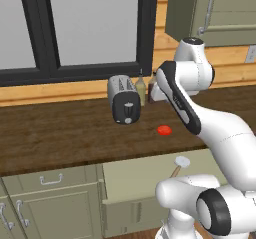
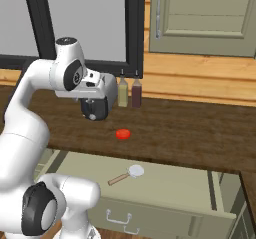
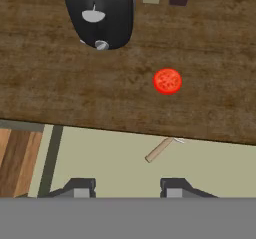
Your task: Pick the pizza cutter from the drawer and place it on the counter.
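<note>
While the pull-out stands open, nothing of the pick has begun.

Drawer: the wide shallow sage-green drawer (image 2: 165,183) with a pale beige inside is drawn out below the tabletop's front edge, nearest the base.

Cutter: the small pizza cutter (image 2: 127,174), pale silvery-white round wheel on a short tan wooden handle, lies flat on the drawer floor, wheel toward the tabletop, handle slanting away from it; in the hand view the handle shows and the wheel sits at the tabletop's edge.

Tool: the two-finger tool (image 3: 125,187) hangs high above the drawer's front part, its dark tips spread apart with nothing between them, well apart from the cutter.

Tabletop: the long dark brown wood-plank tabletop (image 2: 200,133) carries a small flat red disc (image 2: 123,133) near its front, then a black-and-silver toaster (image 1: 124,100) and two slim bottles, one olive (image 2: 123,92), one dark maroon (image 2: 136,93), by the wall.

Done: the drawer is open, by my judgement the only step behind.

Left: descend, close on the handle, lift, set it on bare wood.

Writing: no brand, label or lettering can be read on anything.
</note>
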Controlling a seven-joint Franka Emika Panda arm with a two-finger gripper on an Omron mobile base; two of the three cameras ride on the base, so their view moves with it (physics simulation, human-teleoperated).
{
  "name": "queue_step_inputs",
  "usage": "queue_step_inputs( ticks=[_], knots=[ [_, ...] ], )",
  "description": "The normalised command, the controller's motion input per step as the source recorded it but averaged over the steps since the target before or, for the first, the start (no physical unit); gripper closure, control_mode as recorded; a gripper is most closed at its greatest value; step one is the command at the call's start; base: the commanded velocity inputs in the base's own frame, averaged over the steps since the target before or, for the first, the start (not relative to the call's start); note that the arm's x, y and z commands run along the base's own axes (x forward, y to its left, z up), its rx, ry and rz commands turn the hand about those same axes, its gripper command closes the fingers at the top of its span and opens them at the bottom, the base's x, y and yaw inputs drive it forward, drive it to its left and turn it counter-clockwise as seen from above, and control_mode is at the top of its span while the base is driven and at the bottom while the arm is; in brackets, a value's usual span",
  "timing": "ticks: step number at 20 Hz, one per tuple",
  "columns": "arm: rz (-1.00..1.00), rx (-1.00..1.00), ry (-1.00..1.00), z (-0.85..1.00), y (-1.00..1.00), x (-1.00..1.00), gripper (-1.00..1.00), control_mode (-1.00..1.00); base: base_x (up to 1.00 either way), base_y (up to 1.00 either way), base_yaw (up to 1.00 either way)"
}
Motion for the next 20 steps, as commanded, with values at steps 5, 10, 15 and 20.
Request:
queue_step_inputs(
  ticks=[5, 10, 15, 20],
  knots=[
    [0.00, 0.00, 0.00, 0.00, -0.20, -0.20, -1.00, -1.00, 0.00, 0.00, 0.00],
    [0.00, 0.00, 0.00, 0.00, -0.08, -0.16, -1.00, -1.00, 0.00, 0.00, 0.00],
    [0.06, 0.00, -0.01, 0.00, 0.01, -0.55, -1.00, -1.00, 0.00, 0.00, 0.00],
    [0.13, 0.00, -0.07, 0.00, 0.31, -0.88, -1.00, -1.00, 0.00, 0.00, 0.00]
  ],
)
